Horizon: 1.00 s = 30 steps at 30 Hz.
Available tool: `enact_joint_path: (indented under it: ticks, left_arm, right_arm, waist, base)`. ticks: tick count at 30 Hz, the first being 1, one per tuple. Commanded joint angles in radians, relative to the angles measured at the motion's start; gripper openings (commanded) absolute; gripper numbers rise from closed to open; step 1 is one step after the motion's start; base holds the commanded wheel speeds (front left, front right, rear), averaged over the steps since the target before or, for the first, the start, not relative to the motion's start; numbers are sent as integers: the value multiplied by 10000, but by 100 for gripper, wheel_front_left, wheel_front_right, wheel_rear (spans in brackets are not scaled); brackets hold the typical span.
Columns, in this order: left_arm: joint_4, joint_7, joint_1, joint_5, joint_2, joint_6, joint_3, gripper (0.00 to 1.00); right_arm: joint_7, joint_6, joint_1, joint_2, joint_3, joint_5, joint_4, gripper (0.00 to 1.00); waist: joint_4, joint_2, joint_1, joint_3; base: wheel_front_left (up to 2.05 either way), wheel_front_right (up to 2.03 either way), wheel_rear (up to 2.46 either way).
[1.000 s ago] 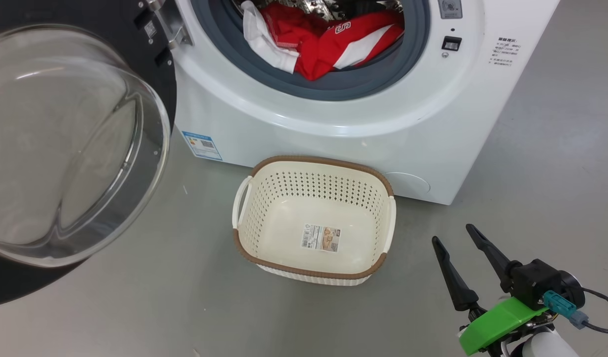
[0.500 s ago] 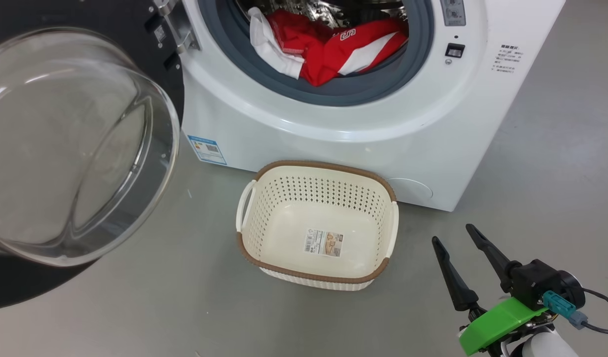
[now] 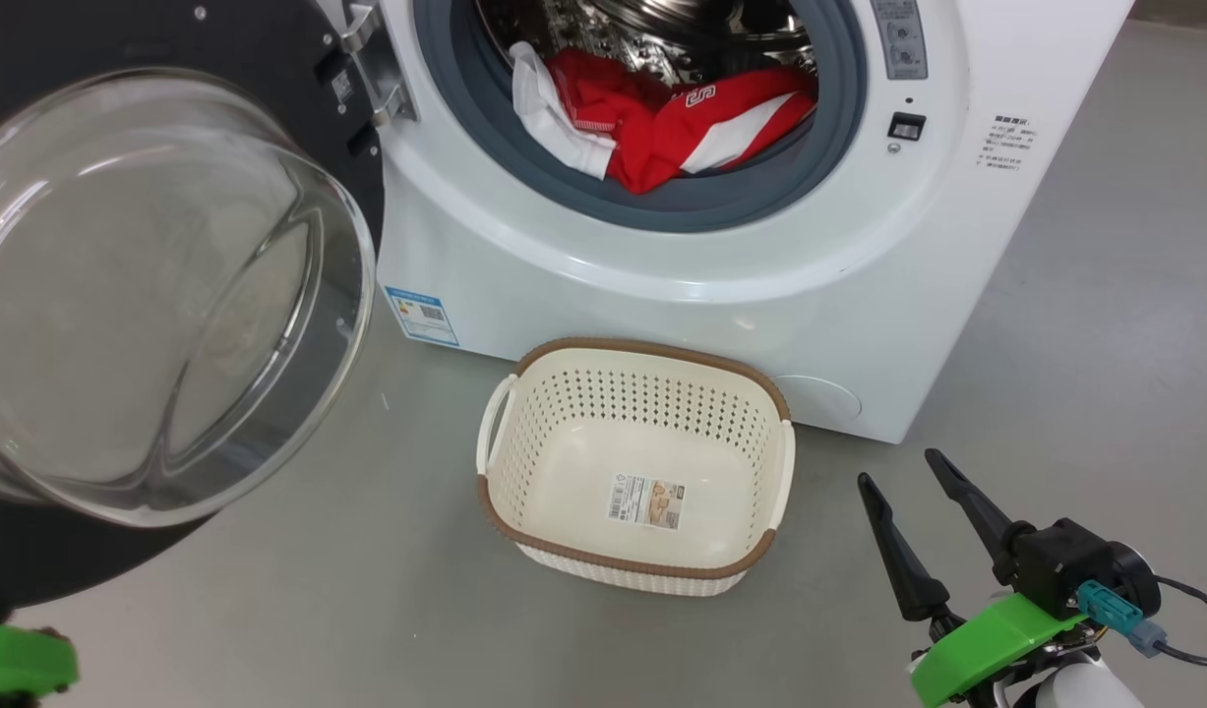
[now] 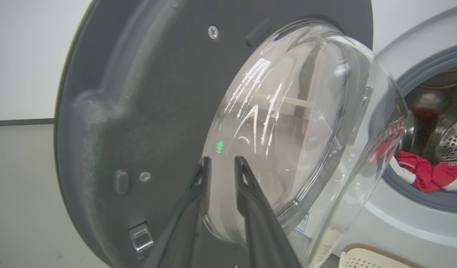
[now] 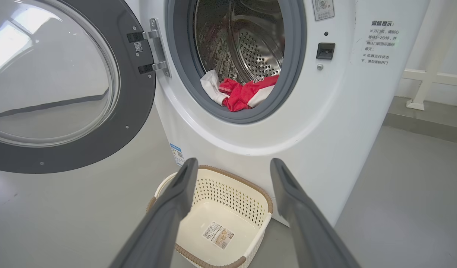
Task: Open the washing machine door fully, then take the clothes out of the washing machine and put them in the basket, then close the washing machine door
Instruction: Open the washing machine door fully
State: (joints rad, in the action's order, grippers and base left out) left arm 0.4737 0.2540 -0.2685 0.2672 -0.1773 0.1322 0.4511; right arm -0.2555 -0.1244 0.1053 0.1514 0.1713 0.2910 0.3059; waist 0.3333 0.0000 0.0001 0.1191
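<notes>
Clothes (image 3: pixel 662 133), 2 pcs, ahead of R gripper (image 3: pixel 896 465), spread wide, empty; 1 basket (image 3: pixel 652 346) nearer. L gripper (image 4: pixel 221 159) slightly parted, empty, facing 1 door (image 4: pixel 139 93).

Lower right: right jaws carry two long black tapered fingers (image 3: pixel 899 551), black housing, green bracket, teal connector, dark cable.

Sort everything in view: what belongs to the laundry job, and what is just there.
Belongs to the job:
washing machine
washing machine door, swung open
red and white clothes in the drum
cream basket, nothing in it yet

Just there:
blue label on the machine
printed notice
paper sticker on the basket's bottom
white railing
</notes>
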Motion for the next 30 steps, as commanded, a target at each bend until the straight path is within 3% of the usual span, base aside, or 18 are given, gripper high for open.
enact_joint_path:
  ticks: [1, 2, 3, 4, 13, 17, 30]
  left_arm:
    - [-386, 78, 115, 75, -323, -16, 137, 43]
    - [-490, 78, 224, 120, -273, -16, 49, 50]
    - [-584, 78, 333, 153, -232, -16, -9, 88]
    - [-681, 78, 435, 167, -183, -16, -58, 100]
    - [-1620, 78, 1373, 414, 97, -16, -1132, 100]
    - [-1924, 78, 1755, 751, -34, -16, -2129, 100]
    - [-2508, 78, 2184, 1319, -334, -16, -3797, 100]
  right_arm:
    - [-63, -63, 54, 18, 146, 84, -216, 100]
    - [-63, -63, 38, 15, 137, 90, -216, 100]
    - [-63, -63, 21, 8, 129, 92, -217, 100]
    - [-63, -63, 5, 1, 120, 96, -218, 100]
    - [-63, -63, -130, -60, -11, 155, -281, 100]
    - [-63, -63, -261, -152, -274, 183, -370, 100]
    - [-63, -63, -580, -221, -781, 145, -603, 100]
  waist:
    - [-2, 0, 0, -48]
    - [-8, 0, 0, -74]
    - [-19, 0, 0, -98]
    - [-33, 0, 0, -124]
    - [-371, 0, 0, -278]
    - [-685, 0, 0, -342]
    - [-1967, 0, 0, -417]
  base:
    - [0, 0, 0]
    - [0, 0, 0]
    - [0, 0, 0]
    - [0, 0, 0]
    - [0, 0, 0]
    - [0, 0, 0]
    - [0, 0, 0]
